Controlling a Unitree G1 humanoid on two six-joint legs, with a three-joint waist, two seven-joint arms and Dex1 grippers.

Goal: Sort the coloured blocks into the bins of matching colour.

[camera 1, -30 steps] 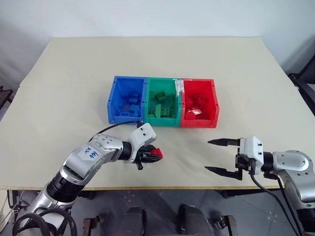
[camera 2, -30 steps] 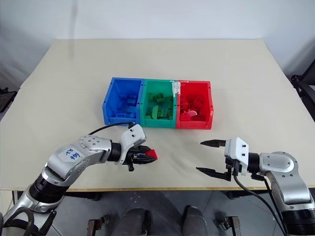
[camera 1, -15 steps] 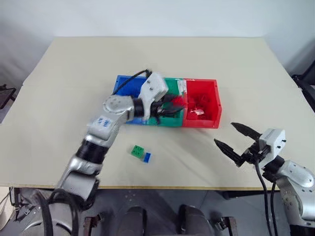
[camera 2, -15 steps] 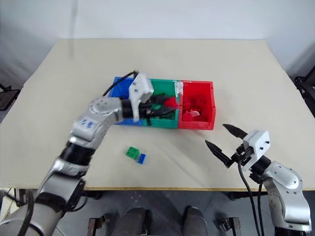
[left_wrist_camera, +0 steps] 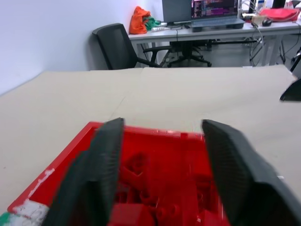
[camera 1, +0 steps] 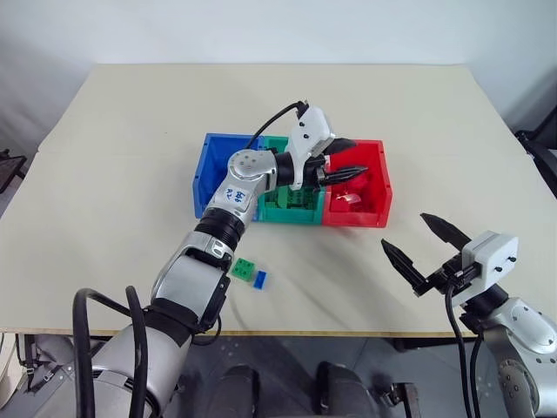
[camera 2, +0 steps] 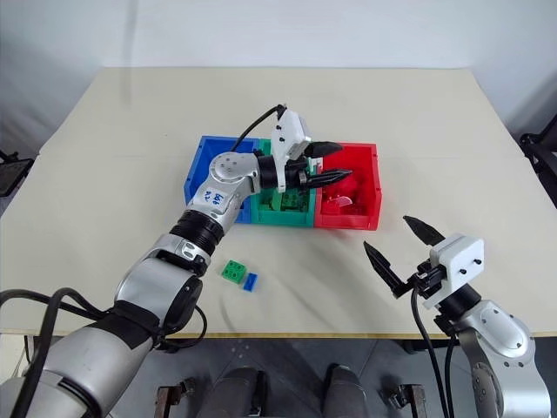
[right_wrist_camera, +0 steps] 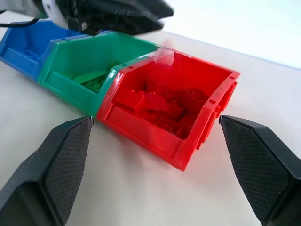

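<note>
Left tool [camera 1: 345, 160] above red bin [camera 1: 380, 193] rim

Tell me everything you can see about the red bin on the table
The red bin is an open-topped rectangular box of glossy plastic, the rightmost of three joined in a row, next to the green bin. It stands upright on the beige table. White tape sits on the rim it shares with the green one. Several red blocks lie jumbled inside. The left gripper hovers over it, fingers apart and holding nothing.
</note>
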